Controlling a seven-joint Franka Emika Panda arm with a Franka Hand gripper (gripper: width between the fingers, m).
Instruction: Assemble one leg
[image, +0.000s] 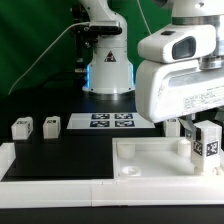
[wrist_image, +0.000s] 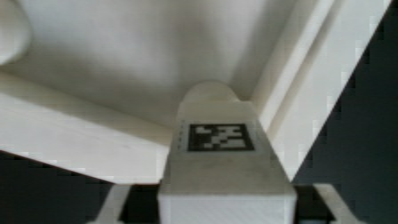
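Observation:
My gripper (image: 203, 128) is shut on a leg (image: 208, 143), a small white block whose black-and-white tag faces the camera. It holds the leg upright over the near right corner of the large flat white square part (image: 150, 160) on the exterior view's right. I cannot tell whether the leg touches that part. In the wrist view the leg (wrist_image: 222, 150) fills the middle between the dark pads (wrist_image: 146, 205) of my gripper (wrist_image: 221, 208), with the white square part (wrist_image: 107, 80) beyond it. Two more legs (image: 22, 128) (image: 51, 125) lie on their sides on the exterior view's left.
The marker board (image: 110, 122) lies on the black table in front of the arm's base (image: 108, 70). A raised white border (image: 50, 168) runs along the table's front left. A short white block (image: 185, 145) stands on the square part beside the held leg.

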